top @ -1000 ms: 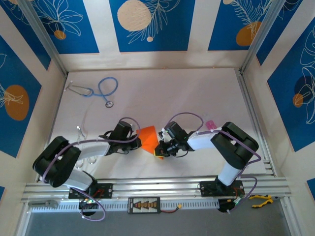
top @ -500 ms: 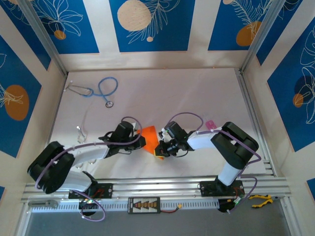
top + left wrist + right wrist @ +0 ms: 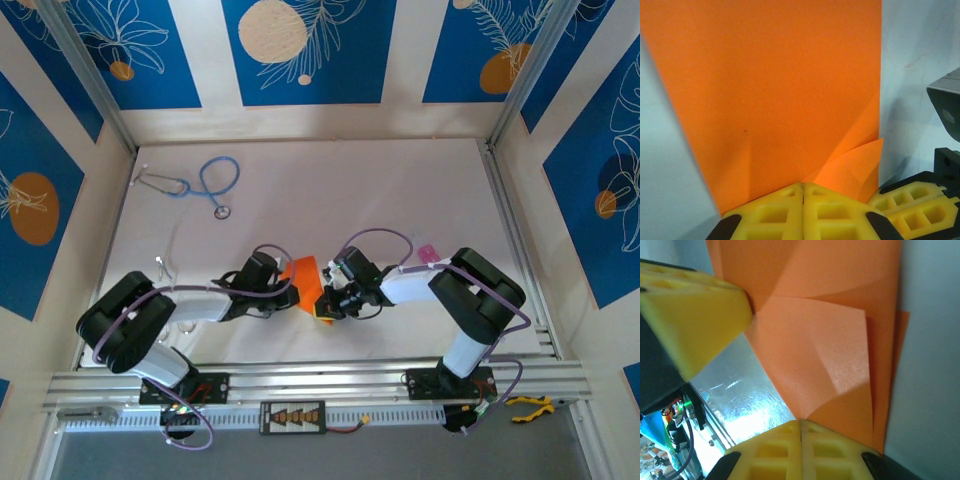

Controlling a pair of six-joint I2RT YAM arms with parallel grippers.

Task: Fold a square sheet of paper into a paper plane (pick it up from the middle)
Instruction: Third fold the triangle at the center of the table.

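Since 1 second ago the left gripper (image 3: 803,199) has been drawn in closer to the square sheet of paper (image 3: 303,277); the partly folded sheet is held near the middle of the surface (image 3: 400,195); the left gripper is shut and sliding over the paper, the right gripper (image 3: 800,434) is clamped onto 1 edge.

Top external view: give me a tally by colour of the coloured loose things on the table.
Orange: 1, the folded paper
Blue: 1, the stethoscope
Pink: 1, a small thing
Total: 3
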